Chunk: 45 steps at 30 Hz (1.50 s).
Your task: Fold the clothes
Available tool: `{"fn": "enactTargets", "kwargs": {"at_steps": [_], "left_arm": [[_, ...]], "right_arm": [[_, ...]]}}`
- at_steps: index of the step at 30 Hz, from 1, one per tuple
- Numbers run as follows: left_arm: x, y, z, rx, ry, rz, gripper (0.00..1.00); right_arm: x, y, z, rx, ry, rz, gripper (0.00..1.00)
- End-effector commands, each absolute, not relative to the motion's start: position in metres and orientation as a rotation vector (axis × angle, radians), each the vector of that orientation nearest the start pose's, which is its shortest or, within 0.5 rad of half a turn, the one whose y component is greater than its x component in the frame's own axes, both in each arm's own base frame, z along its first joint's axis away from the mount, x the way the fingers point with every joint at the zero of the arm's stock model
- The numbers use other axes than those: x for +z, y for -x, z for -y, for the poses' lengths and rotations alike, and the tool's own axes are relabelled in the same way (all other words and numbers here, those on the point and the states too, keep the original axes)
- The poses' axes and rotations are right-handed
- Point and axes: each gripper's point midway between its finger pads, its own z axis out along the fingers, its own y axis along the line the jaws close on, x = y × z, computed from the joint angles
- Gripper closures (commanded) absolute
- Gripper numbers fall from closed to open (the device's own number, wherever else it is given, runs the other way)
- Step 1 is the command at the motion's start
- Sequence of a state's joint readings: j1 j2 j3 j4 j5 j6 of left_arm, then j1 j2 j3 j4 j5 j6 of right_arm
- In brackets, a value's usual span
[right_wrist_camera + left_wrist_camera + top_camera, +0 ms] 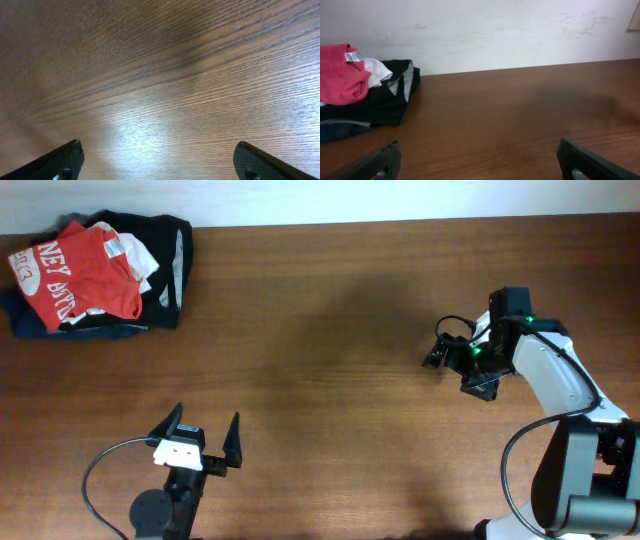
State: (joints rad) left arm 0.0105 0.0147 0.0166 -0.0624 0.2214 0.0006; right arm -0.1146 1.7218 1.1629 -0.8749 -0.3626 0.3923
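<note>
A pile of clothes [95, 275] lies at the far left corner of the wooden table: a red shirt with white letters [75, 275] on top of black, white and dark blue garments. It also shows in the left wrist view [365, 95] at the left. My left gripper [203, 435] is open and empty near the front edge, well short of the pile; its fingertips [477, 160] frame bare wood. My right gripper [455, 370] is open and empty over bare wood [157, 160] at the right, far from the clothes.
A white wall [495, 30] runs along the table's far edge. The wooden table [330, 330] stretches between the two arms. A black cable [95, 475] loops by the left arm's base.
</note>
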Motion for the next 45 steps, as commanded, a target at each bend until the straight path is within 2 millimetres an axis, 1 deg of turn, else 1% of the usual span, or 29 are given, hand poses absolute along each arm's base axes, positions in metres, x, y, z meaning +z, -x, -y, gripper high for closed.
{"fn": "enactTargets", "kwargs": {"at_steps": [1,2,4,5,6,8,9,10,11,12,13,14,15,16,17,18,20,21,24,26,27,29,31,34,35,36,40,42,45], "left_arm": [[0.162,-0.242,0.039,-0.176,-0.190,-1.619,0.01],[0.162,-0.242,0.039,-0.176,-0.190,-1.619,0.01],[0.162,-0.242,0.039,-0.176,-0.190,-1.619,0.01],[0.162,-0.242,0.039,-0.176,-0.190,-1.619,0.01],[0.162,-0.242,0.039,-0.176,-0.190,-1.619,0.01],[0.162,-0.242,0.039,-0.176,-0.190,-1.619,0.01],[0.162,-0.242,0.039,-0.176,-0.190,-1.619,0.01],[0.162,-0.242,0.039,-0.176,-0.190,-1.619,0.01],[0.162,-0.242,0.039,-0.176,-0.190,-1.619,0.01],[0.162,-0.242,0.039,-0.176,-0.190,-1.619,0.01],[0.162,-0.242,0.039,-0.176,-0.190,-1.619,0.01],[0.162,-0.242,0.039,-0.176,-0.190,-1.619,0.01],[0.162,-0.242,0.039,-0.176,-0.190,-1.619,0.01],[0.162,-0.242,0.039,-0.176,-0.190,-1.619,0.01],[0.162,-0.242,0.039,-0.176,-0.190,-1.619,0.01],[0.162,-0.242,0.039,-0.176,-0.190,-1.619,0.01],[0.162,-0.242,0.039,-0.176,-0.190,-1.619,0.01],[0.162,-0.242,0.039,-0.176,-0.190,-1.619,0.01],[0.162,-0.242,0.039,-0.176,-0.190,-1.619,0.01],[0.162,-0.242,0.039,-0.176,-0.190,-1.619,0.01],[0.162,-0.242,0.039,-0.176,-0.190,-1.619,0.01],[0.162,-0.242,0.039,-0.176,-0.190,-1.619,0.01],[0.162,-0.242,0.039,-0.176,-0.190,-1.619,0.01],[0.162,-0.242,0.039,-0.176,-0.190,-1.619,0.01],[0.162,-0.242,0.039,-0.176,-0.190,-1.619,0.01],[0.162,-0.242,0.039,-0.176,-0.190,-1.619,0.01],[0.162,-0.242,0.039,-0.176,-0.190,-1.619,0.01],[0.162,-0.242,0.039,-0.176,-0.190,-1.619,0.01],[0.162,-0.242,0.039,-0.176,-0.190,-1.619,0.01]], "right_arm": [[0.065,-0.337,-0.020,0.560,-0.720,-2.908,0.01],[0.071,-0.338,-0.020,0.561,-0.709,-2.893,0.01],[0.094,-0.340,-0.021,0.562,-0.670,-2.827,0.01],[0.126,-0.340,-0.023,0.564,-0.611,-2.736,0.01],[0.165,-0.335,-0.031,0.571,-0.527,-2.634,0.02],[0.211,-0.322,-0.047,0.587,-0.406,-2.511,0.01],[0.251,-0.303,-0.063,0.612,-0.289,-2.395,0.01],[0.288,-0.280,-0.073,0.632,-0.203,-2.275,0.01],[0.315,-0.260,-0.072,0.633,-0.167,-2.170,0.01],[0.340,-0.237,-0.070,0.633,-0.134,-2.066,0.01],[0.358,-0.213,-0.069,0.632,-0.107,-1.982,0.01],[0.372,-0.185,-0.062,0.575,-0.077,-1.890,0.01],[0.370,-0.170,-0.054,0.496,-0.058,-1.874,0.01],[0.360,-0.156,-0.044,0.422,-0.066,-1.888,0.01],[0.353,-0.150,-0.040,0.389,-0.059,-1.886,0.01],[0.334,-0.146,-0.038,0.345,-0.029,-1.888,0.01],[0.298,-0.155,-0.035,0.276,0.024,-1.890,0.01],[0.285,-0.161,-0.035,0.268,0.035,-1.872,0.01],[0.230,-0.187,-0.045,0.320,0.078,-1.837,0.01],[0.206,-0.206,-0.057,0.368,0.136,-1.732,0.01],[0.199,-0.216,-0.058,0.368,0.143,-1.693,0.01],[0.195,-0.231,-0.054,0.322,0.148,-1.602,0.01],[0.188,-0.240,-0.042,0.260,0.093,-1.550,0.01],[0.181,-0.246,-0.022,0.172,0.003,-1.548,0.01],[0.171,-0.246,-0.013,0.128,-0.042,-1.589,0.01],[0.154,-0.246,-0.009,0.105,-0.061,-1.656,0.01],[0.156,-0.246,-0.011,0.070,-0.006,-1.649,0.01],[0.158,-0.245,-0.024,0.027,0.173,-1.631,0.01],[0.158,-0.245,-0.025,0.016,0.185,-1.630,0.01]]}}
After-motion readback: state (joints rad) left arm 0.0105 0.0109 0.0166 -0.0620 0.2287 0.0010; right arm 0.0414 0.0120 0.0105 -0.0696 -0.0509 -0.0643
